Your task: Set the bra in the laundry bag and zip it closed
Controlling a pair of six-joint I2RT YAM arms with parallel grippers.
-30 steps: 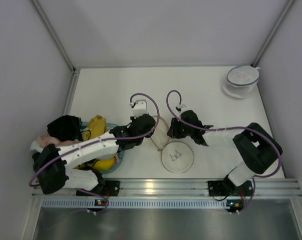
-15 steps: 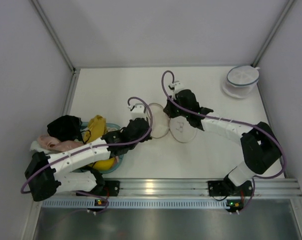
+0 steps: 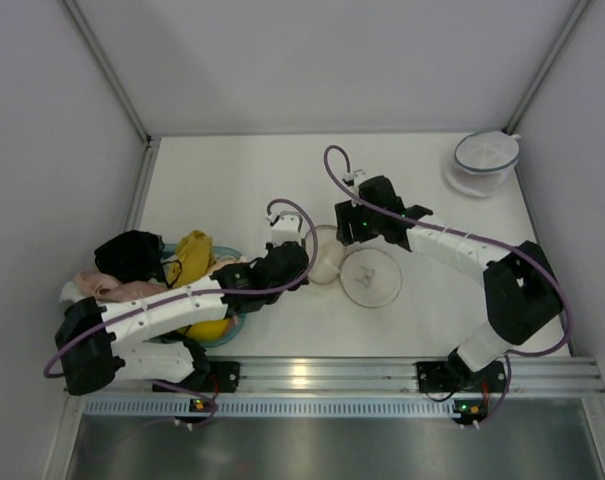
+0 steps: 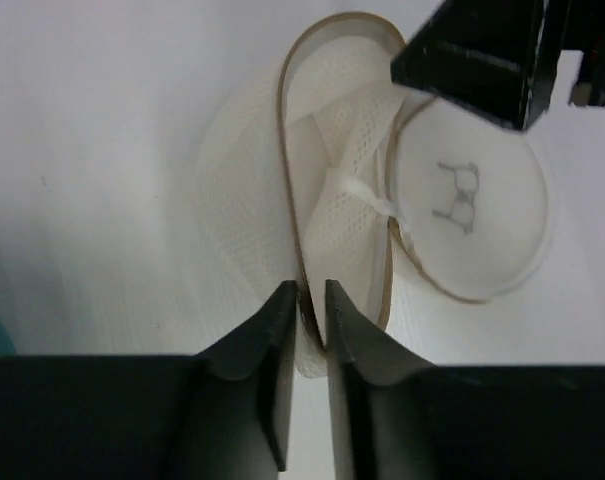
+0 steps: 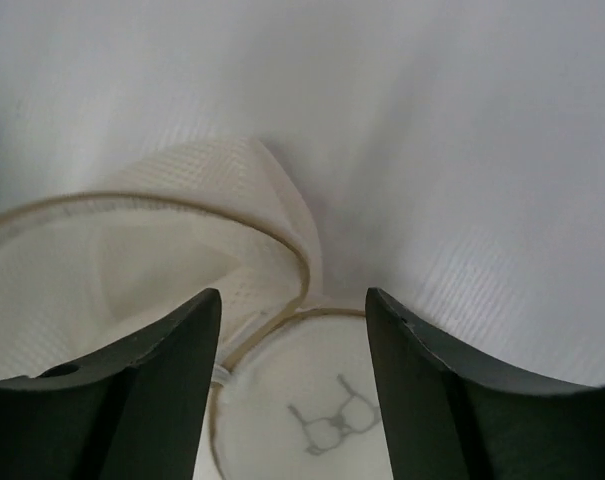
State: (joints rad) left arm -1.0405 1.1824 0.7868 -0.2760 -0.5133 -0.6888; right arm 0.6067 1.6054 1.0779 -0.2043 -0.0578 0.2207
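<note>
At the middle of the table (image 3: 232, 170) lies one laundry bag (image 3: 325, 258), opened like a clam, its mesh half to the left and its flat lid (image 3: 372, 277), with one small dark mark (image 4: 457, 195), to the right, both edged by the tan rim (image 4: 284, 130); a second round mesh bag with a blue rim (image 3: 487, 158) stands well apart in the far right corner; so two bags in all. Near the left edge, toward the near left corner, one teal basin (image 3: 240, 315) holds the one mustard bra (image 3: 192, 250), which sits outside the laundry bag; one black garment (image 3: 132, 255) and one pink garment (image 3: 107, 285) lie just beside it at the edge. Two arms are at work. Low and stretched, the left arm runs from the near left corner across the basin to the bag's near left side; the left gripper (image 4: 310, 290) has its jaws a narrow slit apart with the tan rim running into that slit, and I cannot tell whether they pinch it. From the near right corner the right arm bends at the right edge and reaches back to the middle; the right gripper (image 5: 292, 300) hangs over the bag's far side, jaws spread wide and grasping nothing.
</note>
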